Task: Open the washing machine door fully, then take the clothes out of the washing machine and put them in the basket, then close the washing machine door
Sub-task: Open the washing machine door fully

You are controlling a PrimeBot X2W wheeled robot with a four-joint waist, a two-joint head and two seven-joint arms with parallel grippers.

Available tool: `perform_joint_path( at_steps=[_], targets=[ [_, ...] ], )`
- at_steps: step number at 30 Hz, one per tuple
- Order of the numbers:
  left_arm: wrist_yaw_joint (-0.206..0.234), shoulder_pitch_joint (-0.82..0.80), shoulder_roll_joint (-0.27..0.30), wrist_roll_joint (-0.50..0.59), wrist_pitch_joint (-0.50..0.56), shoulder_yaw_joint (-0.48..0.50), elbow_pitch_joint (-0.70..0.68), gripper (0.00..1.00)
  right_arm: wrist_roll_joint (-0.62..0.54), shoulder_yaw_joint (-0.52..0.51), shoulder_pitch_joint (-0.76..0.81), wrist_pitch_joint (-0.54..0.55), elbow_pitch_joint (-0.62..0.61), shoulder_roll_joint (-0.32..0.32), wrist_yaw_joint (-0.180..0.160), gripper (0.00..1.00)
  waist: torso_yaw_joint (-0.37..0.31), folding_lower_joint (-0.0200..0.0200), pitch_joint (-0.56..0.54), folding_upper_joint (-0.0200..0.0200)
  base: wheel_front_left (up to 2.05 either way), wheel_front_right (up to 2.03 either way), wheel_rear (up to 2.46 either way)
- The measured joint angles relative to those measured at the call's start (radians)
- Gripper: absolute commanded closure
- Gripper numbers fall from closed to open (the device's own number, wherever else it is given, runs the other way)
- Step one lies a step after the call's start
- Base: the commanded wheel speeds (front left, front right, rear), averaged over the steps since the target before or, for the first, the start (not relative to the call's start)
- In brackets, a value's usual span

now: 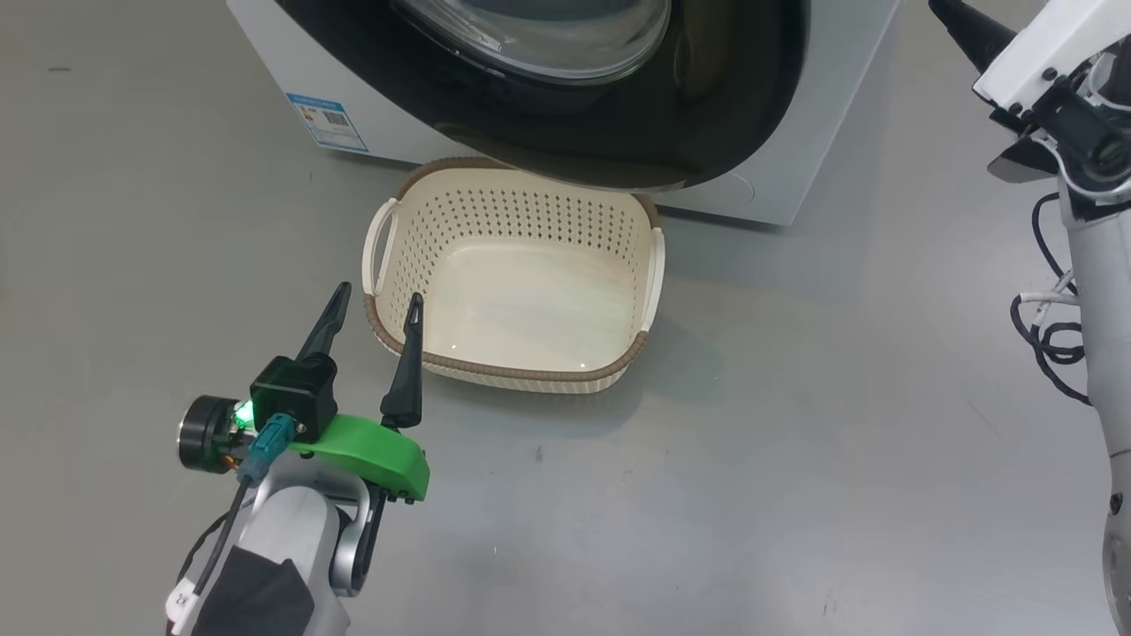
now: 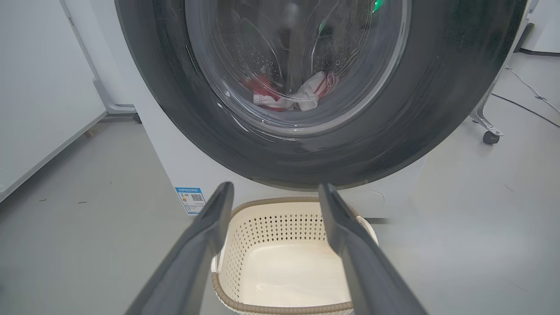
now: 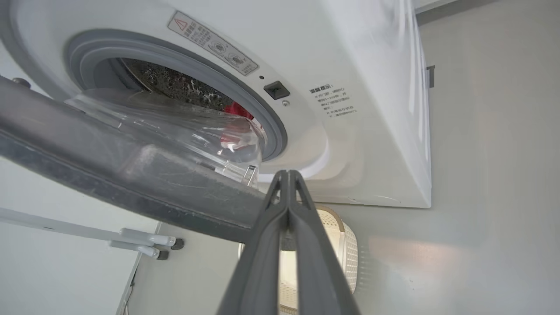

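Basket (image 1: 530,375) on floor (image 1: 795,442), just before washing machine (image 3: 372,109), its far rim under door (image 1: 618,132) lower edge. Clothes (image 2: 302,94) in drum (image 3: 175,83), behind door glass. Label (image 1: 327,121) on machine front, left of basket.

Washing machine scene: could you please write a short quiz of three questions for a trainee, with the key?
1. True or false: the basket is empty.
2. Where are the clothes? A: on a shelf. B: inside the washing machine. C: in the basket.
3. Fill in: the left end effector is open; the right end effector is ____.
Key: 1 true; 2 B; 3 shut.
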Motion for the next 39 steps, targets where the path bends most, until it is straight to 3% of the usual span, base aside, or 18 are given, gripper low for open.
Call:
perform_joint_path(
  at_steps=[15,28,29,30,31,39],
  targets=[
    [0.009,0.056,0.011,0.015,0.000,0.063,-0.008,0.00,-0.210,0.214,0.221,-0.344,-0.261,-0.016,-0.003,1.00,-0.082,0.0000,-0.094,0.0000,0.00,0.00,0.00],
    [0.018,0.097,0.026,0.018,0.000,0.122,-0.048,0.00,-0.360,0.254,0.488,-0.626,-0.293,-0.030,-0.003,1.00,-0.153,0.0000,-0.132,0.0000,0.00,0.00,0.00],
    [0.018,0.100,0.026,0.018,0.000,0.127,-0.053,0.00,-0.366,0.254,0.503,-0.645,-0.293,-0.029,-0.008,0.87,-0.158,0.0000,-0.133,0.0000,0.00,0.00,0.00],
    [0.018,0.102,0.027,0.019,0.000,0.131,-0.055,0.00,-0.372,0.254,0.518,-0.665,-0.293,-0.026,-0.015,0.40,-0.163,0.0000,-0.134,0.0000,0.00,0.00,0.00],
    [0.018,0.103,0.028,0.022,0.000,0.132,-0.056,0.00,-0.383,0.255,0.532,-0.688,-0.293,-0.024,-0.022,0.00,-0.168,0.0000,-0.134,0.0000,0.00,0.00,0.00],
    [0.018,0.122,0.029,0.031,0.000,0.137,-0.066,0.00,-0.398,0.238,0.609,-0.786,-0.295,0.015,-0.066,0.00,-0.201,0.0000,-0.139,0.0000,0.00,0.00,0.00]
  ],
)
